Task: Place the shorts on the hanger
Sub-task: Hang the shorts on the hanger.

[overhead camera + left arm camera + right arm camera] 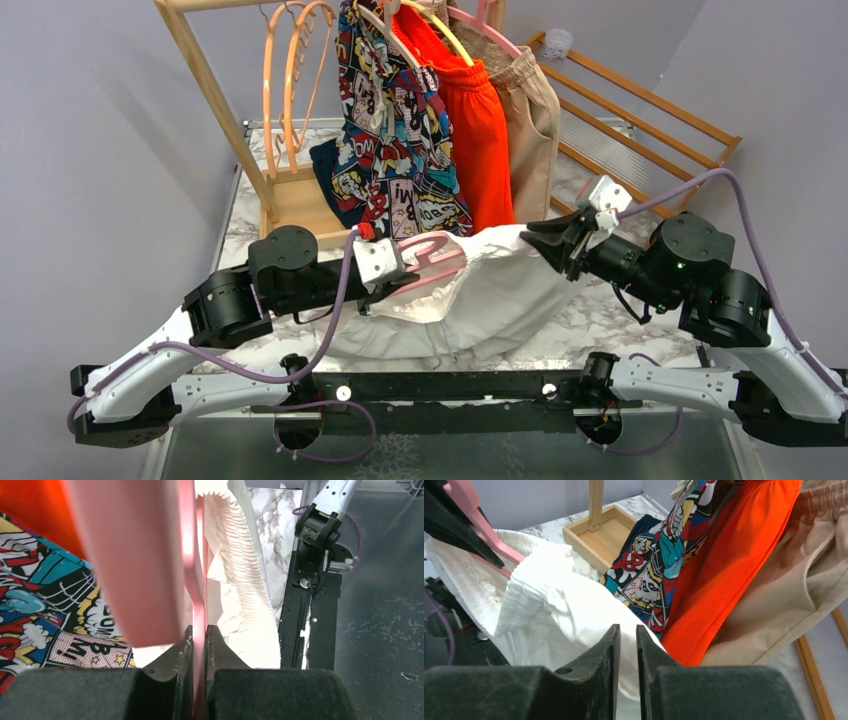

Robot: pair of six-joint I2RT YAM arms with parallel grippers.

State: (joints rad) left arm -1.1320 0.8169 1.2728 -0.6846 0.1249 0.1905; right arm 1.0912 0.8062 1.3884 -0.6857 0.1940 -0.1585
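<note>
The left gripper is clamped tight on the hanger. The right gripper, nearly closed, seems to pinch the shorts, which sag between both arms over the table. The cloth looks soft, light and floppy, so the gathered waistband should give the firmest hold.

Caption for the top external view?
Left end effector holds the pink hanger at the white shorts; right end effector pinches their edge.

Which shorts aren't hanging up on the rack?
The white shorts. The comic-print, orange-red and beige pairs hang from the rack; the white ones sag over the table, pinched by the right gripper.
</note>
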